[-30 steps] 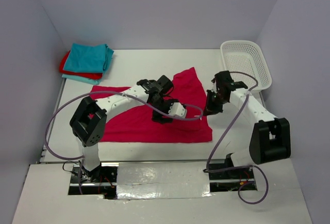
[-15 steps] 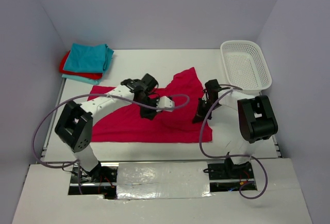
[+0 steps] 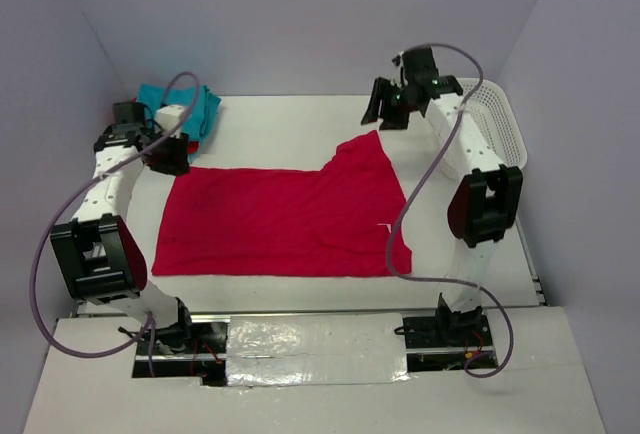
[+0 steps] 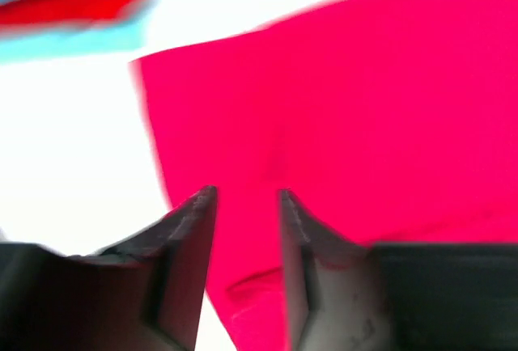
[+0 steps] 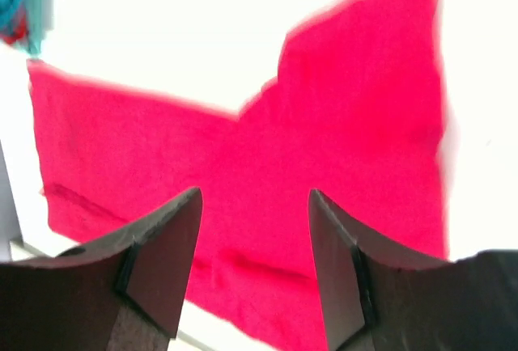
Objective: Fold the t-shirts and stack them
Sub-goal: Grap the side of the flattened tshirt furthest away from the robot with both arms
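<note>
Shows 1 red t-shirt [image 3: 290, 219] spread flat over the middle of the counter [image 3: 270, 119], sleeve end toward the upper right, likely laid out so that a clean fold can start. Finds the left gripper [image 3: 172, 157] at the shirt's upper-left corner and the right gripper [image 3: 383, 112] just beyond the upper-right sleeve tip, apparently posted at the 2 far ends to take both at once. Reads both as parted and holding nothing: a narrow gap in the left wrist view, with red cloth directly below and ahead of the fingers, and a wide gap in the right wrist view, with the shirt filling the centre below. Places the folded stack [image 3: 185, 109] of teal and red t-shirts in the upper left, just behind the left gripper and beyond the spread shirt's corner, presumably as the pile to add to. Puts the white basket [image 3: 510, 134] at the upper right, beside the right arm
</note>
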Robot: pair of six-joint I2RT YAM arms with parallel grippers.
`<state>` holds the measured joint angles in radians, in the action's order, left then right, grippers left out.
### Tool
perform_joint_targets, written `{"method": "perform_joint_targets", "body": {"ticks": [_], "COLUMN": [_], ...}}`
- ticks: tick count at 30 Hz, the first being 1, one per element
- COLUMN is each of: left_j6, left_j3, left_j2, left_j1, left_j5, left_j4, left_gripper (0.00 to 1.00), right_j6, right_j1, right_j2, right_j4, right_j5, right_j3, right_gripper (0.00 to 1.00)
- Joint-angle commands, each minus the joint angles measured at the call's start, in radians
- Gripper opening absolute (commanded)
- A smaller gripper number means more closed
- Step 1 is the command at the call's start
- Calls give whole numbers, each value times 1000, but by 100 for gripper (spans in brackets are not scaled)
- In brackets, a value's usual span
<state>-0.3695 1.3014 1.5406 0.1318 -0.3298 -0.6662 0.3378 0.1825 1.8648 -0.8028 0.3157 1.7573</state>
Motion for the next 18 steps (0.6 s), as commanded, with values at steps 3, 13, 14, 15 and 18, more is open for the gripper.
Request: {"method": "perform_joint_targets", "body": {"ticks": [3,13,14,15,18], "left_j6": [245,320,325,330,353], "left_j3": [53,142,150,162,161], "left_j2": [104,371,406,423,466], "left_j1": [190,239,239,239,238], "left_j5": [22,-18,-28,-41,-31], "left_j4": [105,209,212,214,232], "left_gripper": [61,72,73,74,75], "right_j6": [13,130,129,127,136], "right_j1": [-40,-67,-66,-67,-64], "right_j2": [424,637,654,668,714], "right_j4": [-206,-78,-85,-90,-88], "right_j5": [-55,-196,-198,-191,-144], "right_j3": [507,613,629,655,650], "right_gripper": [63,65,65,66,66]}}
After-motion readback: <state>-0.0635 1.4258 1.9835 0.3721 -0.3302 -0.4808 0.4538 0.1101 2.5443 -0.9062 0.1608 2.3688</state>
